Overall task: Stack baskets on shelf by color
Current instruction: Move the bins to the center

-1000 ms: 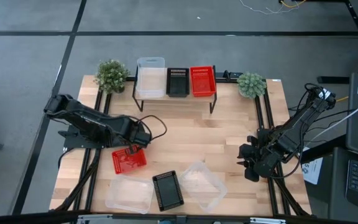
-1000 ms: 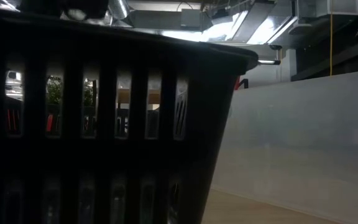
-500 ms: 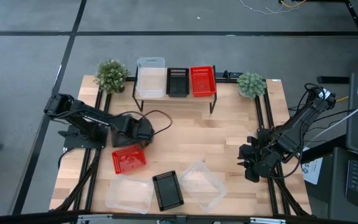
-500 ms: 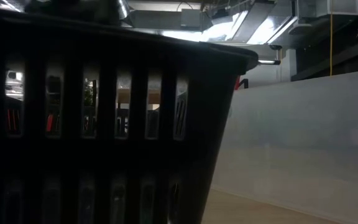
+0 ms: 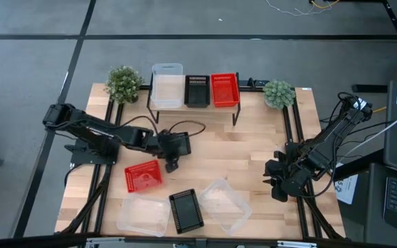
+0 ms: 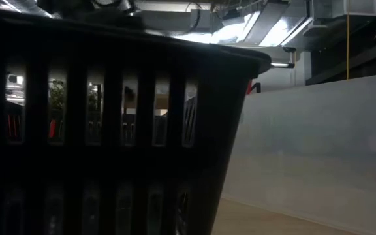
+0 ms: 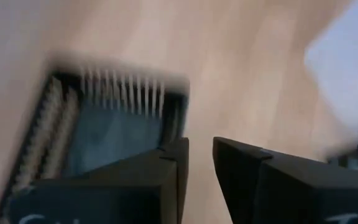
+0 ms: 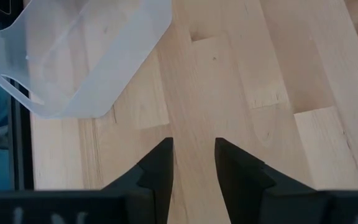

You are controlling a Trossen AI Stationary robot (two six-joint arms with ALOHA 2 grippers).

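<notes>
left gripper (image 5: 171,164) empty, jaws slightly apart, hovering over table between red basket (image 5: 143,176) and black basket (image 5: 186,210). right gripper (image 5: 279,180) parked at table's right edge, jaws spread, empty. shelf (image 5: 193,105) holds three baskets. black basket likely light, stiff mesh; best pinched on rim wall.

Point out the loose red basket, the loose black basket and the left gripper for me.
red basket (image 5: 143,176), high view, its mesh floor.
black basket (image 5: 186,210), high view, its floor.
left gripper (image 5: 171,165), high view, between its fingertips.
</notes>
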